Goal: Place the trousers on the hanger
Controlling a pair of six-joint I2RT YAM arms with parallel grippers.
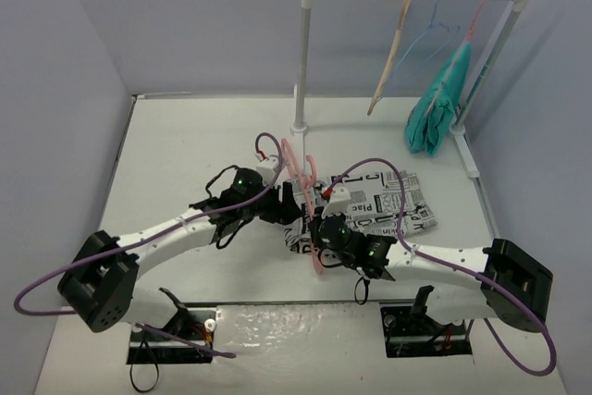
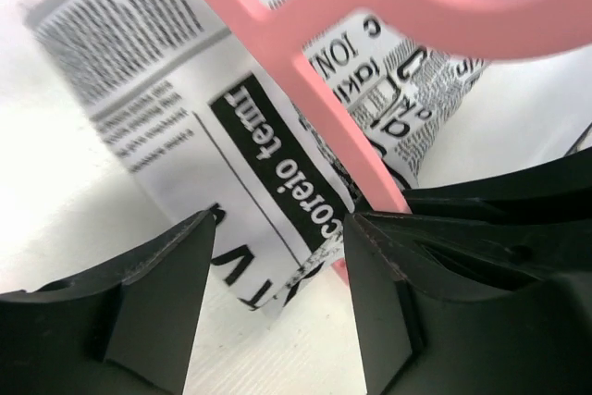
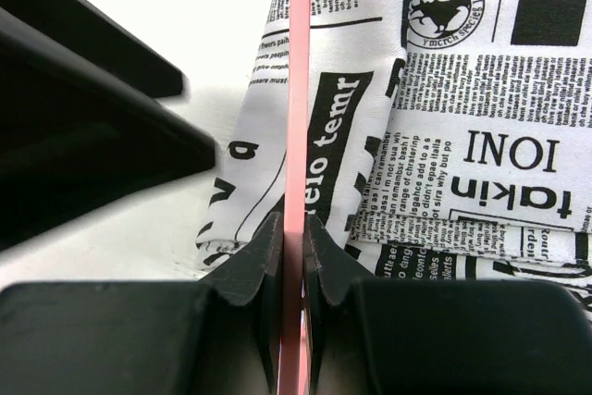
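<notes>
We find a white table (image 1: 185, 136) with a white garment rack (image 1: 302, 53) standing at its far side, toward 1 o'clock in the overhead view.

The trousers (image 1: 398, 201), newsprint-patterned, lie folded flat on the table just right of centre. Their left end is threaded through the hanger (image 1: 298, 173), with the bulk extending toward 3 o'clock. The wrist views show the fabric (image 2: 166, 90) passing under the pink bar (image 2: 314, 90) and resting on the table.

A teal garment (image 1: 439, 104) hangs at the rack's right end. A tan hanger (image 1: 393, 53) and a blue wire hanger (image 1: 435, 25) hang beside it on the rail.

The pink hanger stands on edge at table centre, running roughly 12 to 6 o'clock, with its hook toward 12.

The right gripper (image 3: 294, 228) is clenched on the hanger's bar (image 3: 298, 90) (both fingers pressed flat against the pink plastic). It comes in from 3 o'clock.

The left gripper (image 2: 277, 238) has released. Its fingers stand apart on either side of the trousers' edge, with a gap to the cloth. It comes in from 9 o'clock.
</notes>
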